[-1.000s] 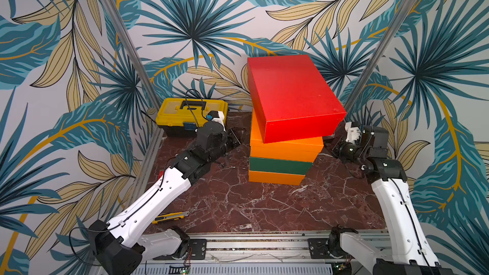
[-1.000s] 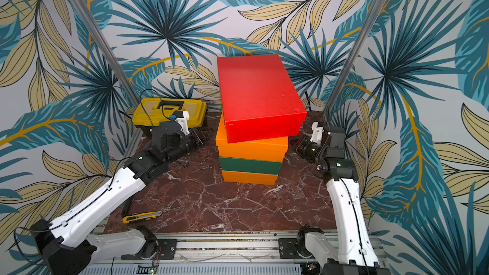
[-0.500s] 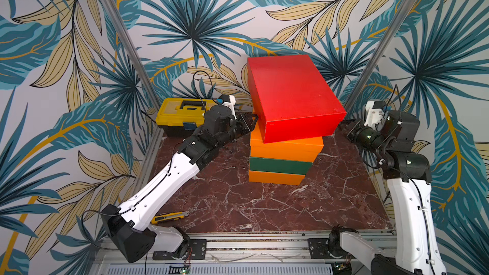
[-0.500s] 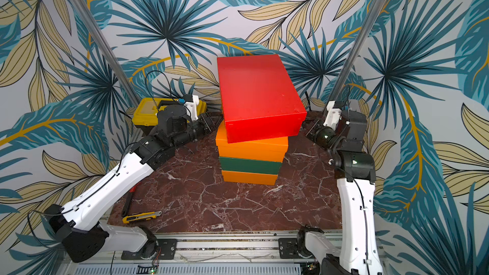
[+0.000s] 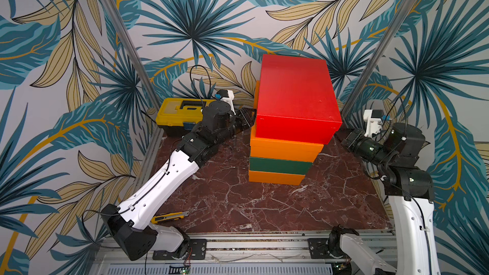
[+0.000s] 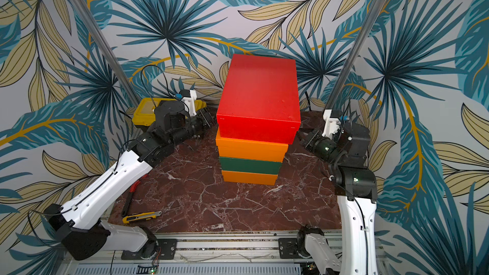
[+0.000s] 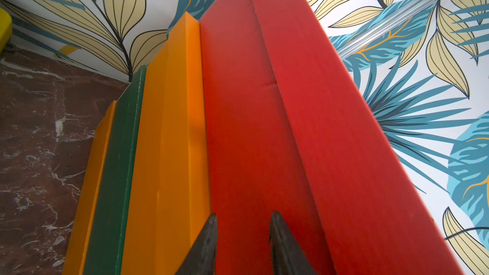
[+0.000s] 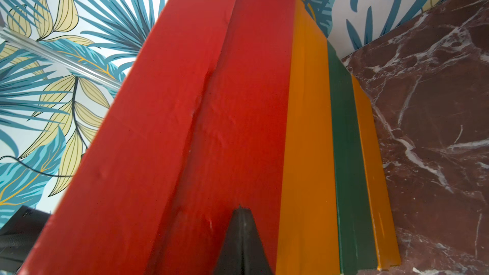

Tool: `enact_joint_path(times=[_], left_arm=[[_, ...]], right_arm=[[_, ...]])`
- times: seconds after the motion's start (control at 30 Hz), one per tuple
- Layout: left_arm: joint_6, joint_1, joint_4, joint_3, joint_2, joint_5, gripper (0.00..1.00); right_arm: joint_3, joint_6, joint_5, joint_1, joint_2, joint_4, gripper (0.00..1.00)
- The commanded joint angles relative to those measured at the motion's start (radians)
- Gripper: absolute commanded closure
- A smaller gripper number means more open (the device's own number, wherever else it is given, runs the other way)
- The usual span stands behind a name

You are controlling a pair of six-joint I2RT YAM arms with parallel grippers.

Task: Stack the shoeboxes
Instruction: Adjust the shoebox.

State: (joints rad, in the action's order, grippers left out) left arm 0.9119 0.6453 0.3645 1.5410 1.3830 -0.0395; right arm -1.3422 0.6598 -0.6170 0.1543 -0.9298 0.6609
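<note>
Four shoeboxes stand in one stack in both top views: an orange one [image 5: 275, 178] at the bottom, a dark green one [image 5: 280, 165], a second orange one [image 5: 285, 149], and a red one [image 5: 296, 96] on top, now nearly straight. My left gripper [image 5: 250, 117] is at the red box's left side [image 7: 251, 128]; its jaws stand a little apart, open [image 7: 242, 214], with nothing between them. On the opposite side, my right gripper [image 6: 301, 134] is shut [image 8: 242, 208], its tip at the red box's wall [image 8: 232, 128].
A yellow-and-black toolbox [image 5: 180, 113] sits at the back left, behind my left wrist. A yellow utility knife [image 6: 141, 216] and a red-handled tool [image 6: 131, 194] lie near the marble table's [image 5: 264, 207] front left. Patterned walls and two metal posts close in the sides.
My left arm rose and reached in to the red box's left side, jaws slightly wider. The right arm lifted and drew back a little. The red box has turned straighter on the stack.
</note>
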Motion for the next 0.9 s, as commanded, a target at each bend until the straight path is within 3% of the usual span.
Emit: enact_joint_path(times=[0.0, 0.33, 0.87], left_arm=[[-0.023, 0.008, 0.014, 0.016, -0.011, -0.007, 0.65], [-0.024, 0.006, 0.024, -0.033, -0.064, 0.048, 0.65], [0.016, 0.017, 0.024, -0.038, -0.057, 0.012, 0.65]], right_arm=[[0.034, 0.025, -0.069, -0.017, 0.015, -0.021, 0.96], [0.057, 0.043, -0.070, -0.027, -0.013, -0.057, 0.96], [0.019, 0.032, -0.044, -0.025, -0.065, -0.070, 0.95]])
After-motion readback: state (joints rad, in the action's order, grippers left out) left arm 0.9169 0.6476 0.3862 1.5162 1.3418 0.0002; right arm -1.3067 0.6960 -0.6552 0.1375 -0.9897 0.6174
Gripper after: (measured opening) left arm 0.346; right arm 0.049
